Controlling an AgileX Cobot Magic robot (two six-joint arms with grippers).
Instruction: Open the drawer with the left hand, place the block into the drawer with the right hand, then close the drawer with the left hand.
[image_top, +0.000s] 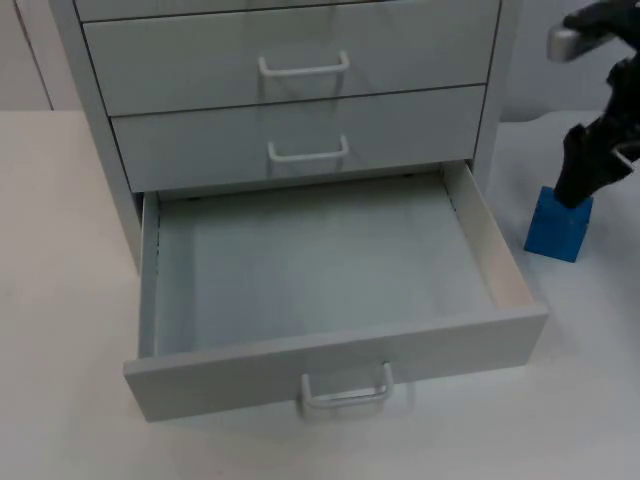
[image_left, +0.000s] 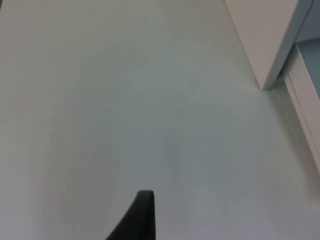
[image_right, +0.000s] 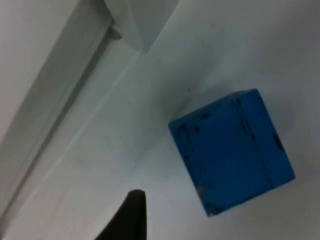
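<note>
The bottom drawer is pulled open; the blue block is not yet placed. Right gripper hovers above it; jaw states cannot be told.

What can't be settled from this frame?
- Block: top view, its upper face is hidden behind the gripper.
- Cabinet: top view, its upper part is cut off by the frame edge.

White table top, two shut upper drawers with white handles
</note>
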